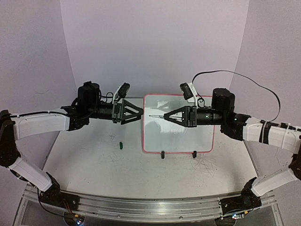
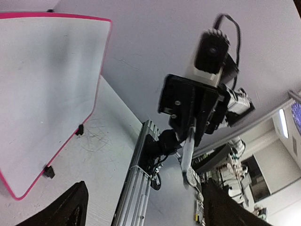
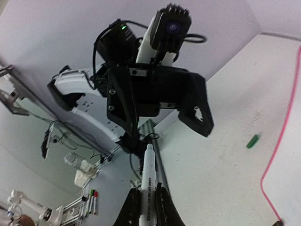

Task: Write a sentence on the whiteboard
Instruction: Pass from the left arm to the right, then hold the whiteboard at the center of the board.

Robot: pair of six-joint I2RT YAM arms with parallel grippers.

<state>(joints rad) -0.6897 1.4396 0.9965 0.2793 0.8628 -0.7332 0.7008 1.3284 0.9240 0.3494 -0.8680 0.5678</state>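
The left pincer [image 2: 146, 212] gapes wide, facing the right pincer [image 2: 190, 136] clamped on a marker [image 2: 186, 160] near the whiteboard [image 2: 47, 94].

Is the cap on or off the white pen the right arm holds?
Off: the white marker in the right gripper shows a bare tip, and a small green cap lies loose on the tabletop.

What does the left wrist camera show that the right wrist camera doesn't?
Left wrist only: the face of the pink-framed white whiteboard, no writing visible, both its black feet, and the right hand seen from the front. Right wrist only: the small green pen cap lying on the grey-white tabletop, and the open, empty left hand. Both: the white marker pen clamped in the right hand, and the board's pink frame.
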